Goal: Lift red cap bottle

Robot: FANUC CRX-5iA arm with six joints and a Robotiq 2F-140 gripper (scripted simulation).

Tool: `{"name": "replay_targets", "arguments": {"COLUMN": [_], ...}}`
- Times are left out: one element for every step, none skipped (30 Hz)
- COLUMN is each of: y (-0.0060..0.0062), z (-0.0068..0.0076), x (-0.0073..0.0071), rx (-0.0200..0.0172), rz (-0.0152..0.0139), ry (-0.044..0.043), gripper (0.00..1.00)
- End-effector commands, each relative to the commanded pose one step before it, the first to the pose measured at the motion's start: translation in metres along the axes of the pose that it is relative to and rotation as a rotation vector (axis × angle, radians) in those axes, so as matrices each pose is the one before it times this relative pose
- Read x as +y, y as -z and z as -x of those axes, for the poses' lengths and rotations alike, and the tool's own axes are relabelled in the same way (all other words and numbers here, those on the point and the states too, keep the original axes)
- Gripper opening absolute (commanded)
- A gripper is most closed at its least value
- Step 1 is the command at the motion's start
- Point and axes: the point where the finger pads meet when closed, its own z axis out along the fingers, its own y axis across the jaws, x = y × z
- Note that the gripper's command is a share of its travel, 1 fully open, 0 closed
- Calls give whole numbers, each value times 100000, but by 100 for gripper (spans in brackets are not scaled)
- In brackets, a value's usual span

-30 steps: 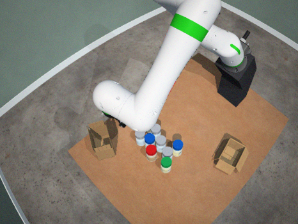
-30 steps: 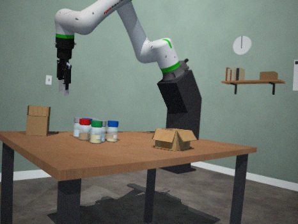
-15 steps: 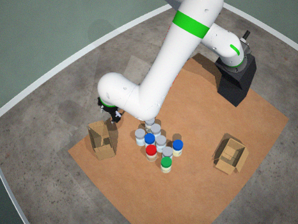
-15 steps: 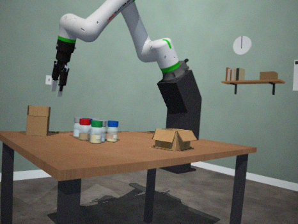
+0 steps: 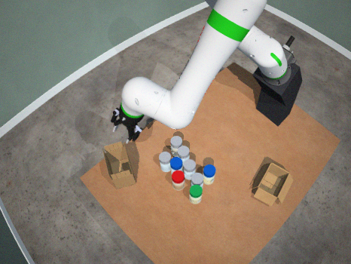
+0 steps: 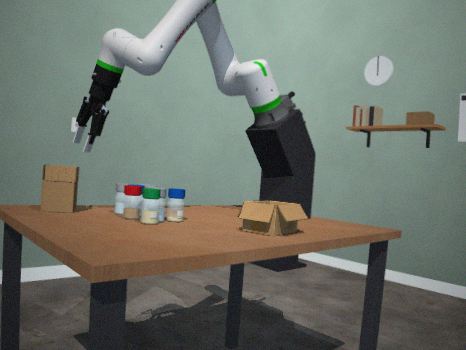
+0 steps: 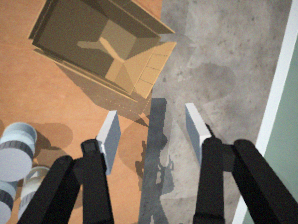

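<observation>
In the top view the red-cap bottle (image 5: 178, 179) stands upright on the counter (image 5: 233, 211), just below frame centre, at the lower left edge of a tight cluster of bottles. Touching or just beside it are a blue-cap bottle (image 5: 175, 164) above it and grey-cap bottles (image 5: 189, 166) to its upper right; a green-cap bottle (image 5: 195, 193) stands to its lower right and a second blue-cap one (image 5: 209, 173) at the cluster's right edge. In the exterior view the red-cap bottle (image 6: 132, 201) shows in the left half of the frame, at the front of the cluster, with the green-cap bottle (image 6: 150, 204) just right of it.

The gripper (image 6: 84, 137) hangs high in the upper left of the exterior view, well above the counter and to the left of the bottles, pointing down at a slight tilt. In the top view it (image 5: 126, 126) sits left of centre, over the counter's edge, above an open box (image 5: 120, 164). The wrist view shows its fingers about half open, with only counter edge and floor (image 7: 225, 65) between them; they hold nothing. That same view shows the open box (image 7: 95, 45) at upper left and grey caps (image 7: 16, 150) at the lower left edge; the red cap is out of that frame.

A second open box (image 5: 273, 183) lies at the right of the counter, well apart from the bottles. The arm's black pedestal (image 5: 279, 99) stands at the upper right.
</observation>
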Motion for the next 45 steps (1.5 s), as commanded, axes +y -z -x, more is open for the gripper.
{"name": "replay_targets", "arguments": {"y": [-85,-65,-65,-64,-64,-64,-63,-63,0,0,0,0,0,0,0,76,43,39,36,33,29,26,22,19,15,0,0,0,0,0,0,0,150,140,126,113,99,85,70,56,42,27,0,0,0], "z": [66,36,35,35,35,34,34,33,0,0,0,0,0,0,0,89,83,76,69,62,55,48,41,34,27,0,0,0,0,0,0,0,40,31,21,11,1,-8,-18,-27,-36,-45,0,0,0], "x": [-206,-97,-97,-97,-98,-98,-99,-99,0,0,0,0,0,0,0,-565,-519,-520,-521,-522,-523,-524,-525,-526,-526,0,0,0,0,0,0,0,-894,-907,-909,-911,-913,-914,-915,-916,-916,-916,0,0,0], "rx": [3621,1451,1451,1451,1451,1451,1451,1451,0,0,0,0,0,0,0,968,1361,1361,1361,1361,1361,1361,1361,1361,1361,0,0,0,0,0,0,0,1260,1333,1333,1333,1333,1333,1333,1333,1333,1333,0,0,0], "rz": [-393,-116,-116,-116,-116,-116,-116,-116,0,0,0,0,0,0,0,-1506,-808,-808,-808,-808,-808,-808,-808,-808,-808,0,0,0,0,0,0,0,-1245,-1532,-1532,-1532,-1532,-1532,-1532,-1532,-1532,-1532,0,0,0], "ry": [3389,1314,1314,1314,1314,1314,1314,1314,0,0,0,0,0,0,0,1303,1251,1251,1251,1251,1251,1251,1251,1251,1251,0,0,0,0,0,0,0,862,925,925,925,925,925,925,925,925,925,0,0,0], "gripper": [51,51,51,51,51,51,51,51,51,51,51,51,51,51,51,51,51,51,51,51,51,51,51,51,51,51,51,51,51,51,51,51,51,51,51,51,51,51,51,51,51,51,51,51,51]}}
